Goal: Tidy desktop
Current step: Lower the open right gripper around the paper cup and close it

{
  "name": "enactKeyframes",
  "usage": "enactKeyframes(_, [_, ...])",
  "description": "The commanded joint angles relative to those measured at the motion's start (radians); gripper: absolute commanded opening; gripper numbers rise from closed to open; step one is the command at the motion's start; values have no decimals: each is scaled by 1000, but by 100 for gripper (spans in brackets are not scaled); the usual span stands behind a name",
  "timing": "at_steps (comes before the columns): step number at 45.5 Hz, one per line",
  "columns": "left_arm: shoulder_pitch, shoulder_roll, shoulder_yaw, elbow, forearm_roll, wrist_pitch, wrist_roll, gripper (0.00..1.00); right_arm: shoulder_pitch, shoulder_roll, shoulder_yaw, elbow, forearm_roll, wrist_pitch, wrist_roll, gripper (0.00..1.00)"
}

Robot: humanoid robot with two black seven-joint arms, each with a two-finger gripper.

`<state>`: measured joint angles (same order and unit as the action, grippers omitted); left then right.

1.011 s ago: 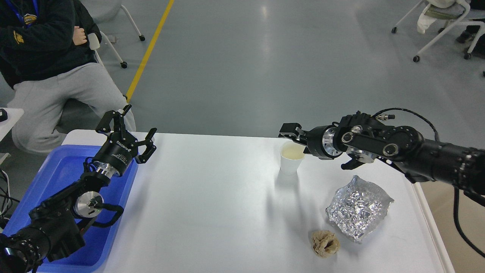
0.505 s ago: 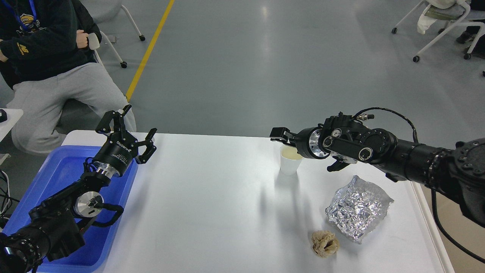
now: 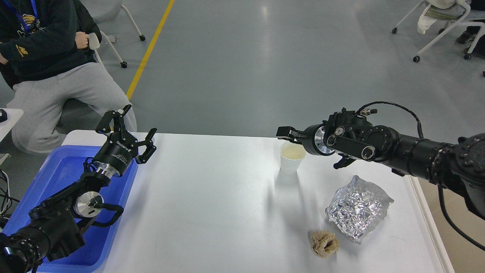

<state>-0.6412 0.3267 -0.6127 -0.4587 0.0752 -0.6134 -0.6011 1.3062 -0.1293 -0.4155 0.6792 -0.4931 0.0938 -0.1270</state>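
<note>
The white desktop (image 3: 212,204) bears a white paper cup (image 3: 291,163) with pale liquid, a crumpled sheet of silver foil (image 3: 358,208) and a crumpled brown paper ball (image 3: 325,243). My right gripper (image 3: 285,133) hovers just above the cup's far rim. It is dark and seen from the side, so its fingers cannot be told apart. My left gripper (image 3: 130,129) is open and empty above the far right corner of the blue tray (image 3: 60,170).
The blue tray lies on the table's left end, under my left arm. A seated person (image 3: 53,76) is beyond the table's far left corner. Wheeled chairs (image 3: 443,26) stand far off at the back right. The table's right edge (image 3: 428,227) is near the foil.
My right gripper moved a little left over the cup, then came back slightly right, and the wrist turned. The left arm has not moved.
</note>
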Motion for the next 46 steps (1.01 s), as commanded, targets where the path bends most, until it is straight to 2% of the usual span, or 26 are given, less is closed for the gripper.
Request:
enactKeyframes(1, [0,0,1,0,0,0,0,100,-25,-1,-23,-35,-42,-3,3,100])
enactKeyframes(37, [2,0,1,0,0,0,0,100,-174,85,-2,-184,-78,-63,9,100])
enactKeyframes(46, [2,0,1,0,0,0,0,100,-199,129,0,-257,-76,-71,27,100])
